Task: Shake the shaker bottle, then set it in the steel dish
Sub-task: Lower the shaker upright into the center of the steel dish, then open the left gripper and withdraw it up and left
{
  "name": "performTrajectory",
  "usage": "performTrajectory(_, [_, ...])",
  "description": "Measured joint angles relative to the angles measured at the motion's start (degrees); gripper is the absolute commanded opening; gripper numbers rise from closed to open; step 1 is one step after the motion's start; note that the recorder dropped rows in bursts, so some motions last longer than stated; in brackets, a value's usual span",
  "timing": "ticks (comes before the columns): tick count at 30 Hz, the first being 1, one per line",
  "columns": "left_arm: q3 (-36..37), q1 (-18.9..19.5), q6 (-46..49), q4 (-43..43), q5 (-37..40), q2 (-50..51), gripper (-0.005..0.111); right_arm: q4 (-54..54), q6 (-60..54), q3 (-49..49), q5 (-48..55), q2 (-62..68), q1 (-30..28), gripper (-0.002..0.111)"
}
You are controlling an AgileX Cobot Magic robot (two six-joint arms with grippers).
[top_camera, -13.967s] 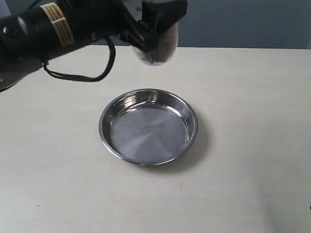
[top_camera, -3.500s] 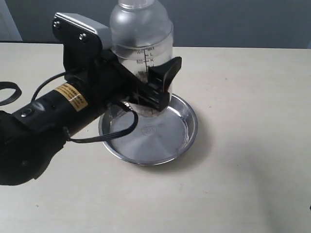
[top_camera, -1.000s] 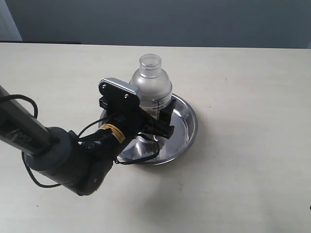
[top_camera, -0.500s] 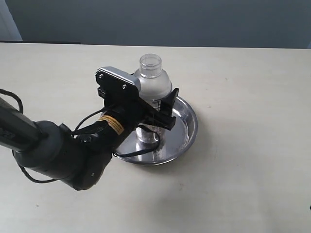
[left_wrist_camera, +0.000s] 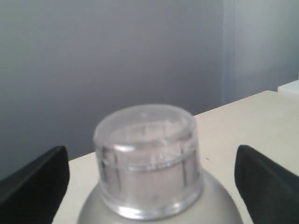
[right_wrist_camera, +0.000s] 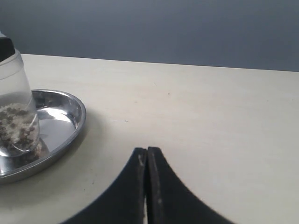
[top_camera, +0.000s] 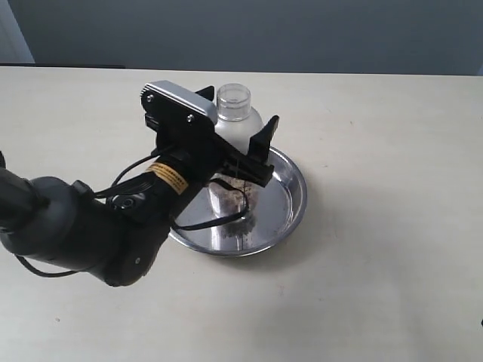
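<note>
The shaker bottle [top_camera: 240,128] stands upright inside the steel dish [top_camera: 290,197], its base on the dish's flat bottom, toward the side of the dish where the left arm comes in. Brown bits [right_wrist_camera: 16,123] lie heaped in the bottom of the bottle, just above the dish floor.

The left gripper [top_camera: 239,105] is above the dish, level with the bottle's frosted dome, and is spread wide. Its two black fingers [left_wrist_camera: 37,179] stand one on each side of the dome. In the left wrist view a strip of pale table [top_camera: 377,151] shows between each fingertip and the dome, so the pincer flanks the bottle there without pressing on it (lower down, the arm itself hides any contact from the exterior camera). The small round cap [left_wrist_camera: 145,154] sits centred between the fingers, well apart from both.

The right gripper [right_wrist_camera: 147,156] is well above the table, off to one side of the dish and clear of its rim. Its fingers are pressed together tip to tip with nothing between them.
</note>
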Motion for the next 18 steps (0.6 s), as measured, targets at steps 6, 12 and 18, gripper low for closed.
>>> performTrajectory(6, [0.00,0.00,2.86,0.00,0.00,-2.96,0.089,0.00,0.00,0.00,0.00,0.00,0.00,-0.001])
performTrajectory(12, [0.00,0.00,3.16,-0.16,0.00,-7.40,0.079,0.00,0.00,0.00,0.00,0.00,0.00,-0.001])
performTrajectory(18, [0.00,0.00,3.16,-3.24,4.99,-13.98,0.003,0.00,0.00,0.00,0.00,0.00,0.00,-0.001])
